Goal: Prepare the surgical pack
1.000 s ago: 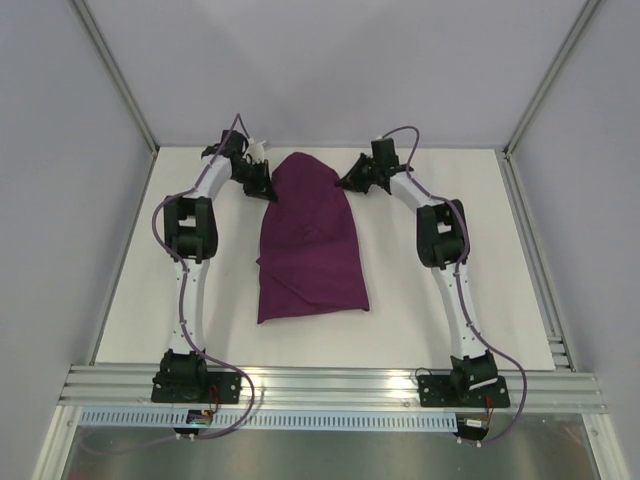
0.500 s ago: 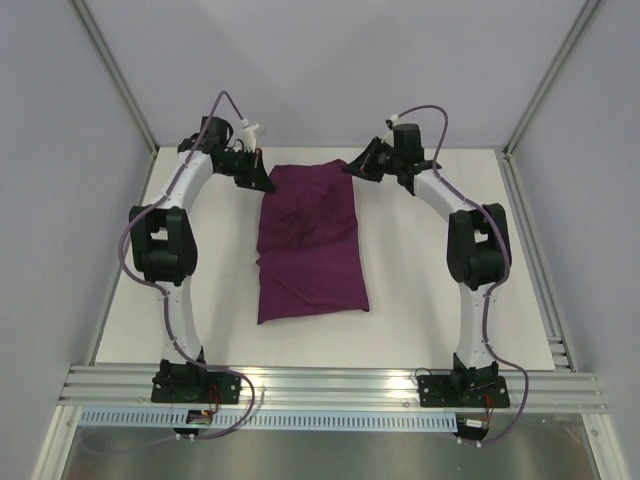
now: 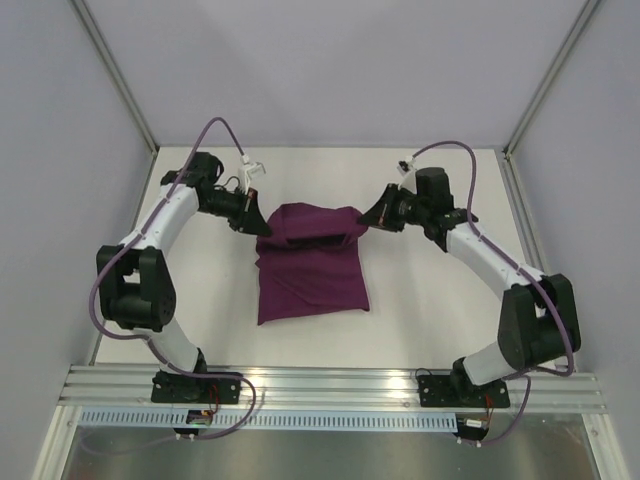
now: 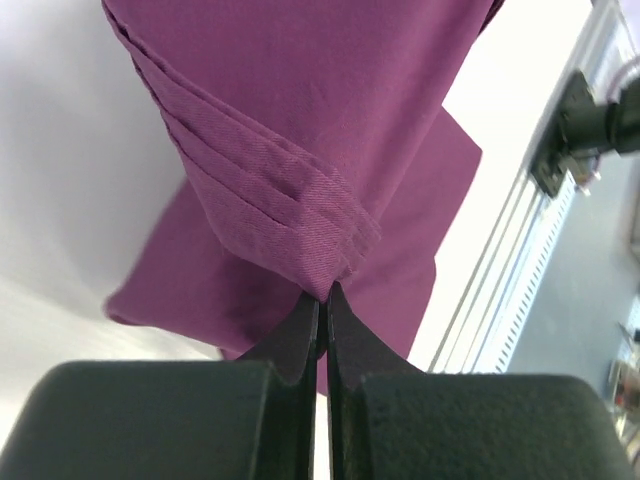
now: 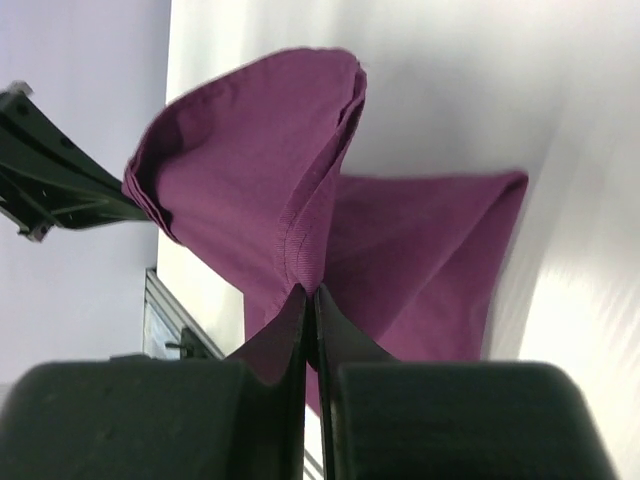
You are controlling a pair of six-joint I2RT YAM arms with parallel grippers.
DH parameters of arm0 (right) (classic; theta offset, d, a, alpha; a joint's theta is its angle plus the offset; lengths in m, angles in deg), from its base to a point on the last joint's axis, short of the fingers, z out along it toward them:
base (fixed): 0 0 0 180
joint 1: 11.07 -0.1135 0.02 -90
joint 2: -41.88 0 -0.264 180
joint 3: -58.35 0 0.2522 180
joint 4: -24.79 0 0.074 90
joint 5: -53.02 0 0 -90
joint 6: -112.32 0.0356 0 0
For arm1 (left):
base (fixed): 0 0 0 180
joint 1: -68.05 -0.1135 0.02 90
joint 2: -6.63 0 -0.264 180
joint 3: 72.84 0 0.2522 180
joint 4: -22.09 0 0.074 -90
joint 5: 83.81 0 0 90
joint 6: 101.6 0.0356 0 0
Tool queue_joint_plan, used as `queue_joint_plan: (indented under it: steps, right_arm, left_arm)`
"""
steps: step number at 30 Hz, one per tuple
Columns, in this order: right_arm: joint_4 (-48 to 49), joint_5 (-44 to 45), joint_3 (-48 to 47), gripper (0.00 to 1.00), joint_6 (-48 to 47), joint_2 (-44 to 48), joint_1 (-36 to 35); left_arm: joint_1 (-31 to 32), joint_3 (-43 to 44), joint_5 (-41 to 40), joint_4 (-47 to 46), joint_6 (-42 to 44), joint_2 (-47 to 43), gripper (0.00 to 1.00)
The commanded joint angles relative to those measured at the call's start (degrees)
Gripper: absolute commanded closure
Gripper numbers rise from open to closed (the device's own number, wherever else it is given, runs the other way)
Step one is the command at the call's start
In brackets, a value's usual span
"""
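Left hand (image 3: 258, 226) is pinched fully closed on the far-left corner of the surgical pack (image 3: 310, 270), and the right hand (image 3: 372, 220) is clamped the same way on its far-right corner. The pack's far edge hangs lifted between them; its near half lies flat mid-bench (image 3: 430, 310). The fabric looks soft, light and limp, so corner pinches catching every layer should hold best. Both arms bend inward, elbows out, wrists aimed at the pack.
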Motion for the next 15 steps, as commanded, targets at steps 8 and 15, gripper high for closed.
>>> queue_joint_plan:
  steps: [8,15]
  right_arm:
    - [1.64,8.13,24.37,0.99,2.38,13.91,-4.07]
    - [-5.98,9.26,23.17,0.43,-2.52,12.85,-4.08]
  left_arm:
    - [-0.12,-19.47,0.7,0.74,15.67,-7.22,0.97]
    - [0.85,-21.59,-4.58,0.12,20.15,-3.0,1.0]
